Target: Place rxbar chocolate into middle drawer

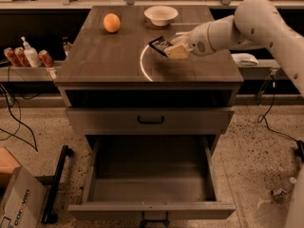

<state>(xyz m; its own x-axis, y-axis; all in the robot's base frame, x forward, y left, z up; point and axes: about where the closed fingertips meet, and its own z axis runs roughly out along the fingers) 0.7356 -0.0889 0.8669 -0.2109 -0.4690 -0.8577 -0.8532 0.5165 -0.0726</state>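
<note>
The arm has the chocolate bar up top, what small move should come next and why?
Likely lift the tool slightly and draw it toward the front edge of the cabinet top. It is shut on the rxbar chocolate above that top, and the middle drawer stands open below the front, so the bar must clear the edge before descending.

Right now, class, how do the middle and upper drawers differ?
The middle drawer is pulled out; the upper drawer is shut. The middle drawer shows its interior; the upper drawer only its front. Both are grey. The gripper, above the tabletop, holds the rxbar chocolate.
</note>
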